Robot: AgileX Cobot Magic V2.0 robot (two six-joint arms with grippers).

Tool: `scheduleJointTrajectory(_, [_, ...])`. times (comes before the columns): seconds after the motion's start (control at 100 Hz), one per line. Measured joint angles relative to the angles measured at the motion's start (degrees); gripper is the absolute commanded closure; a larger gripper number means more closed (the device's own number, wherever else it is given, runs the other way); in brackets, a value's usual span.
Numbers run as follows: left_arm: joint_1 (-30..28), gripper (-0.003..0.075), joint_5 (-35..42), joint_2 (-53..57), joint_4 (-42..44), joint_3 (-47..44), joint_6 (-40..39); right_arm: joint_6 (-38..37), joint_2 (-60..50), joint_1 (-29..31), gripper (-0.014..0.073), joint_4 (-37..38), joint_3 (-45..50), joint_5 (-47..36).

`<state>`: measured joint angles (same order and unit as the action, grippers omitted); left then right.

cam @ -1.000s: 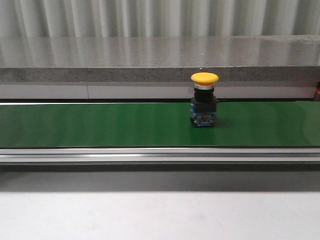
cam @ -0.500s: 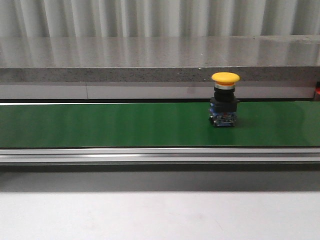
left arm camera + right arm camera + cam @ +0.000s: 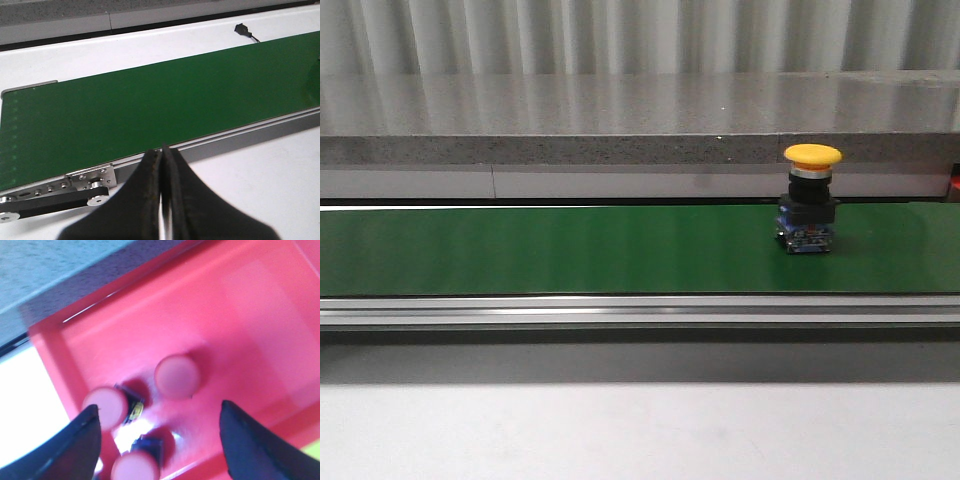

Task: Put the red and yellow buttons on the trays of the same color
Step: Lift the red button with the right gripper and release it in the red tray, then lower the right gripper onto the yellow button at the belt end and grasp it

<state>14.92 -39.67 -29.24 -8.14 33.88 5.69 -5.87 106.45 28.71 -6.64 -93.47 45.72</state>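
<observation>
A yellow button [image 3: 810,198] with a black and blue base stands upright on the green belt [image 3: 570,250], toward its right end. In the right wrist view a red tray [image 3: 260,325] holds three red buttons [image 3: 177,376], [image 3: 105,407], [image 3: 136,466]. My right gripper [image 3: 159,412] hangs open above that tray with nothing between its fingers. Over the white table beside the belt's near rail, my left gripper [image 3: 162,152] is shut and empty. A sliver of yellow shows at the corner [image 3: 312,450] of the right wrist view; I cannot tell what it is. Neither gripper shows in the front view.
The belt [image 3: 150,105] runs between metal rails [image 3: 640,310] on a white table [image 3: 640,430]. A grey stone ledge [image 3: 640,120] runs behind it. A roller bracket [image 3: 75,187] sits at the belt's end near my left gripper. A small black connector [image 3: 242,29] lies beyond the belt.
The yellow button has ridden the belt steadily to the right, still upright. Nothing else in the front view has moved.
</observation>
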Motion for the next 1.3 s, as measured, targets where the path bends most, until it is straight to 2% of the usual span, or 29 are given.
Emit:
scheduleJointTrajectory(0.33, [0.00,0.0740,0.00,0.00,0.00,0.00,0.00,1.51,-14.48,-4.79,0.0085,0.00,12.70,0.00])
scheduleJointTrajectory(0.68, [0.00,0.0740,0.00,0.00,0.00,0.00,0.00,2.56,-26.94,-16.13,0.0085,0.00,22.62,2.22])
scheduleJointTrajectory(1.03, [0.00,0.0740,0.00,0.00,0.00,0.00,0.00,2.68,-28.28,-30.11,0.0085,-0.11,23.10,7.26])
scheduleJointTrajectory(1.3, [0.00,0.0740,0.00,0.00,0.00,0.00,0.00,3.85,-24.69,-32.98,0.0085,-0.18,23.10,10.68])
